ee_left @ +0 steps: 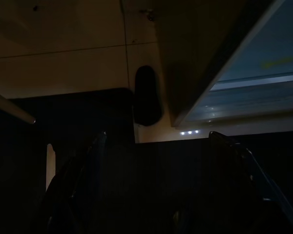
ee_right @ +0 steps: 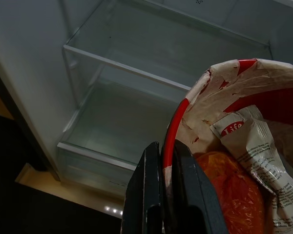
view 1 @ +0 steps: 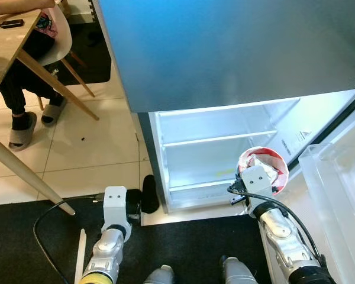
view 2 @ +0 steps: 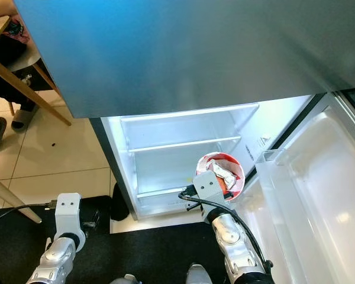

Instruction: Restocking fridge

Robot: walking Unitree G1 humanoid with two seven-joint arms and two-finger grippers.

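At the fridge (view 1: 225, 142) mouth, lower compartment door open, interior lit. Right gripper (ee_right: 162, 161) is clamped on the rim of a red-and-white paper bowl (view 1: 263, 168), one black finger inside the wall, one outside. Bowl sits in the air just in front of the fridge's lower shelf (view 2: 183, 144), right side of the opening, not resting on anything.

Head views show the bowl from above: crumpled wrapper (view 2: 228, 173) and something orange-red inside. Right wrist view adds detail the head views lack: printed text on the wrapper, an orange plastic-wrapped item (ee_right: 234, 190) under it, and the finger pinch on the rim up close. It also looks into the fridge past the bowl: glass shelf plus bottom tray (ee_right: 102, 156), both bare.

Fridge door (view 2: 307, 195) swung open to the right of the bowl, white door bins (view 1: 337, 177) visible in head views.

Left gripper (ee_left: 156, 185) hangs low, left of the fridge, over the black floor mat (view 1: 35, 236). Left wrist view is very dark: two fingers spread apart, nothing between them, a dark object (ee_left: 147, 95) against the fridge's bottom corner, plus a sliver of the lit interior.

Well left of the fridge, left eye view shows a wooden table (view 1: 6, 53) with a phone (view 1: 12, 23) on it, and a seated person's legs in slippers (view 1: 22, 129) on the tile floor (view 1: 94, 142).
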